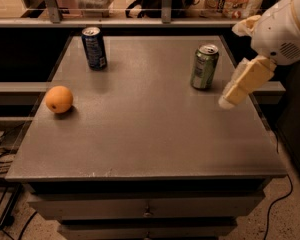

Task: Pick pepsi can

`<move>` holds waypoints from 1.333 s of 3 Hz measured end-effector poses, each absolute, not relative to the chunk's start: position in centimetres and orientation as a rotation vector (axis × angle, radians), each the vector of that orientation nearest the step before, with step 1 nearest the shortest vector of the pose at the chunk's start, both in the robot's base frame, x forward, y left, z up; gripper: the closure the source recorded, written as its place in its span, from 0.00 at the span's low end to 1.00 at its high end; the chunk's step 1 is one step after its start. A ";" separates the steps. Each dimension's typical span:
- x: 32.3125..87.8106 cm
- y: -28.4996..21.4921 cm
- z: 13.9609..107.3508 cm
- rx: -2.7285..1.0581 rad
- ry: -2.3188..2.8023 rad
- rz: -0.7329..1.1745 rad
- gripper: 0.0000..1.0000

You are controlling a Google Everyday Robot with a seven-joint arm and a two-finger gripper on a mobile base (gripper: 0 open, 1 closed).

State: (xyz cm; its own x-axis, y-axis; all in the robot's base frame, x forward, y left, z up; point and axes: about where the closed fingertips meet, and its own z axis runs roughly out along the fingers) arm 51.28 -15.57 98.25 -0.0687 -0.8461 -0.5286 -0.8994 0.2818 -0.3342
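The pepsi can [94, 47], dark blue with a silver top and white markings, stands upright at the far left of the grey table [140, 129]. My gripper [230, 66] hangs over the table's right edge, far to the right of the pepsi can and just right of a green can [204, 66]. Its two cream fingers [244, 81] stand wide apart, open and empty.
An orange [59, 99] lies near the table's left edge. The green can stands upright at the back right, close to my gripper. A railing and shelves with packages run behind the table. Drawers sit under the tabletop; cables lie on the floor.
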 end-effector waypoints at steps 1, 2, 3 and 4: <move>52.9 -12.5 98.3 -1.614 1.874 0.161 0.00; 53.0 -12.2 98.4 -1.620 1.868 0.164 0.00; 53.9 -11.0 98.2 -1.575 1.856 0.185 0.00; 56.2 -8.0 98.0 -1.502 1.804 0.254 0.00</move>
